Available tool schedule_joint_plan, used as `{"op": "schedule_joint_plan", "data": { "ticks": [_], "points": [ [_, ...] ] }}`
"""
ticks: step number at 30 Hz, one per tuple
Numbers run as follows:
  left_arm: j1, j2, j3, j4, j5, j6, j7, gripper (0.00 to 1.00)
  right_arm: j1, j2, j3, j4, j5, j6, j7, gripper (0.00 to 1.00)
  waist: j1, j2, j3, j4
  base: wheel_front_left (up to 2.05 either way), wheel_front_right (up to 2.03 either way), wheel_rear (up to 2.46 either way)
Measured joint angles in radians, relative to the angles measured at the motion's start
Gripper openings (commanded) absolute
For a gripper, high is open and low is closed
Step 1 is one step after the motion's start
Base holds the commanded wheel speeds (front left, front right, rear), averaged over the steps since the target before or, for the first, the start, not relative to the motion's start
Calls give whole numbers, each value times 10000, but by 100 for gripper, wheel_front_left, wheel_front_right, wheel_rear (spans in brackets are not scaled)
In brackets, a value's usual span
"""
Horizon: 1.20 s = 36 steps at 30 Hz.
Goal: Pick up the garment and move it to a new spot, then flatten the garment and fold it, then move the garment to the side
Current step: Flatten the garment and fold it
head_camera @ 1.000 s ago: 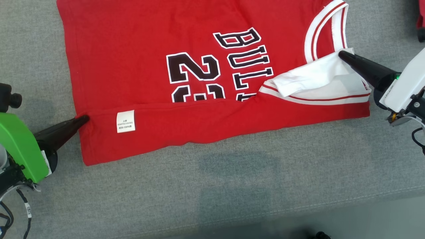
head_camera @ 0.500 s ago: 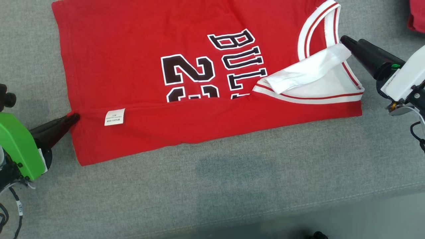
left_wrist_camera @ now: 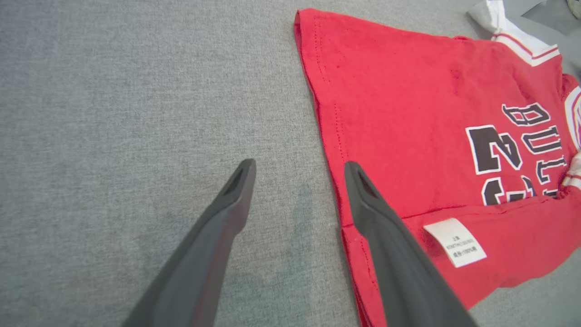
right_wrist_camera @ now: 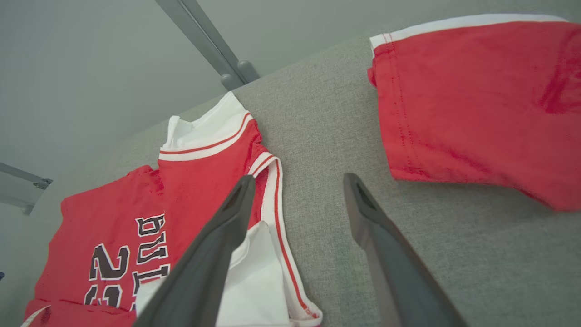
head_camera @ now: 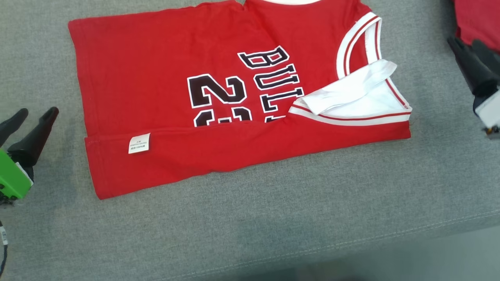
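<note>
The garment [head_camera: 156, 78] is a red jersey with black lettering, lying flat on the grey cushion [head_camera: 273, 218]. Its near edge is folded over in a strip that carries a white label [head_camera: 139, 143]. At its right end the white inside [head_camera: 351, 93] of the armhole is turned out. My left gripper [head_camera: 37, 113] stands open a short way left of the folded corner, empty. In the left wrist view the left gripper [left_wrist_camera: 299, 167] sits beside the jersey's hem [left_wrist_camera: 408, 113]. My right gripper [head_camera: 465, 41] is open and empty, right of the jersey [right_wrist_camera: 190, 181].
A second red cloth [head_camera: 478, 17] lies at the far right, just beyond my right gripper, and shows large in the right wrist view as a red cloth [right_wrist_camera: 476, 100]. The cushion's front seam [head_camera: 351, 242] runs below. A metal frame bar [right_wrist_camera: 204, 41] stands behind the cushion.
Both grippers let go of the jersey, opened and drew back outward, the left from the folded corner, the right from the white armhole. The head camera has also shifted.
</note>
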Motion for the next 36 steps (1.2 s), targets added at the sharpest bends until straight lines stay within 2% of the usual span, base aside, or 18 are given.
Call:
{"op": "schedule_joint_plan", "data": {
  "ticks": [4,9,19,36],
  "points": [
    [798,-673,261,-144,-40,265,-976,100,1143,-305,236,33,-838,46,-502,100,0,0,-321,-5,0,0,0],
    [2231,-1379,-341,-316,-278,330,-1147,100,2368,-228,857,2,-1208,107,-709,100,-1,0,-708,45,0,0,0],
    [2492,-1592,-744,-414,-163,391,-1358,100,2787,291,1580,36,-1229,249,-961,100,-1,0,-724,217,0,0,0],
    [2368,-1680,-874,-311,-63,422,-1356,100,2419,658,1843,903,-1333,349,-1062,100,-1,0,-594,316,0,0,0]
  ]
}}
